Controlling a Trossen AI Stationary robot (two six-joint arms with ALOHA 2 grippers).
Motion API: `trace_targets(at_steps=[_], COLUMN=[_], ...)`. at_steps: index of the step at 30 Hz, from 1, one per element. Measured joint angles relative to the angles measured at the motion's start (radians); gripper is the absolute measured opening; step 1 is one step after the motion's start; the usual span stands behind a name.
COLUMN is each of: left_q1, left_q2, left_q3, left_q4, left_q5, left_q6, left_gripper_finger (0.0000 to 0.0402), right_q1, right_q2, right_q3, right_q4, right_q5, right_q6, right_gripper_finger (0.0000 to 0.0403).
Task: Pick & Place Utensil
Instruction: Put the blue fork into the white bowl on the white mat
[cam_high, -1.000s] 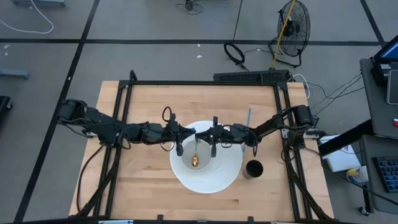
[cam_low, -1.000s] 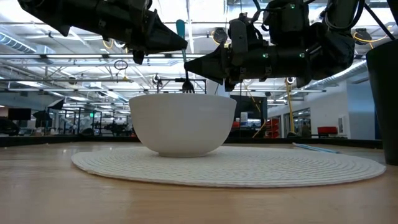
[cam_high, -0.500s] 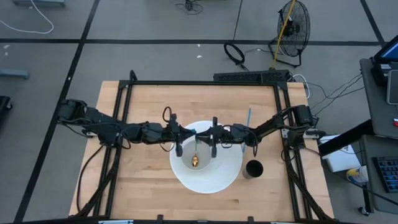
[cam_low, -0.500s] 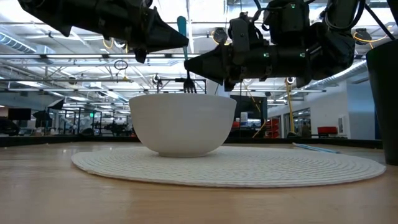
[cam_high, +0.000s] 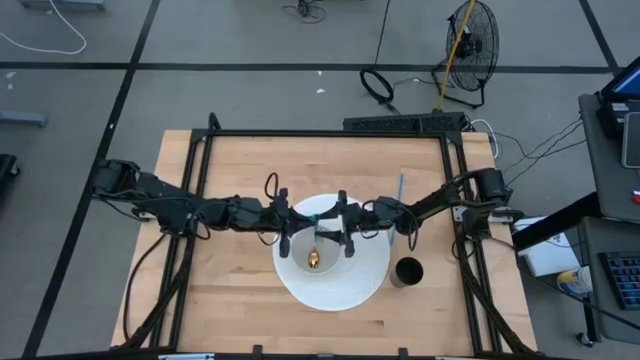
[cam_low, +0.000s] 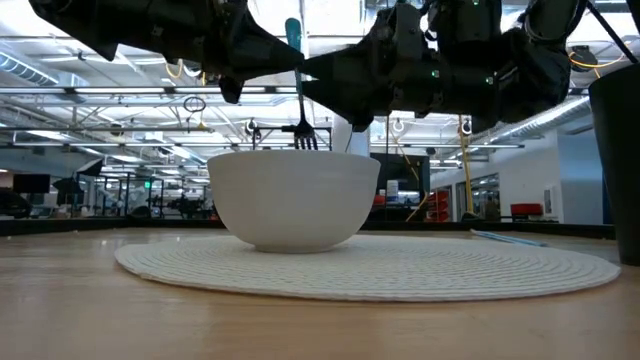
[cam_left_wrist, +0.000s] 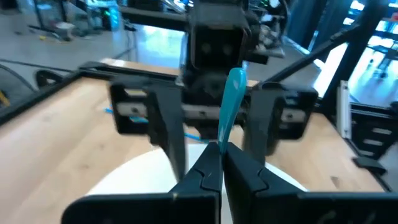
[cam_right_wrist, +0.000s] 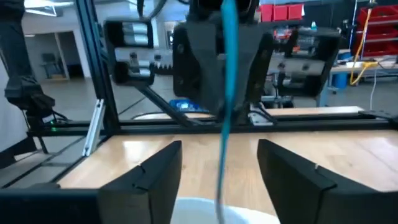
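A fork with a teal handle (cam_low: 297, 80) stands upright over a white bowl (cam_low: 293, 200), its dark tines (cam_low: 304, 138) at the bowl's rim. The bowl stands on a round white placemat (cam_high: 352, 285) at mid-table. My left gripper (cam_high: 303, 218) is shut on the fork's handle from the left. My right gripper (cam_high: 332, 222) faces it from the right, open, with one finger (cam_right_wrist: 155, 177) on each side of the handle (cam_right_wrist: 226, 118) and not touching it. A small golden thing (cam_high: 314, 260) lies in the bowl. My left gripper pinches the fork's teal handle (cam_left_wrist: 221, 138) between its two fingers, below the handle's free top end. The fingers come level from the table's left and lie across the handle. The fork hangs upright, tines down, just inside the bowl's rim.
A black cup (cam_high: 407, 271) stands right of the placemat. A thin blue utensil (cam_high: 400, 188) lies on the wood behind the right arm. A black frame runs around the table's edges (cam_high: 330, 133).
My right gripper has opened and let go of the fork's handle, and its fingers now stand around it. My left gripper has moved the fork a little at the same height; the fork stays upright over the bowl.
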Motion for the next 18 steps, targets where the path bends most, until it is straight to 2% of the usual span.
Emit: trace_targets(at_steps=[6,18], left_q1=[0.000,0.000], left_q2=[0.000,0.006], left_q3=[0.000,-0.001], left_q4=[-0.064,-0.119], left_q5=[0.021,0.036], left_q6=[-0.050,-0.095], left_gripper_finger=[0.0003,0.0003], right_q1=[-0.005,-0.003], right_q2=[-0.125,-0.534], right_q3=[-0.001,-0.001], right_q4=[-0.202,-0.821], right_q5=[-0.018,-0.011], right_q6=[-0.061,-0.160], right_gripper_finger=[0.0231,0.0235])
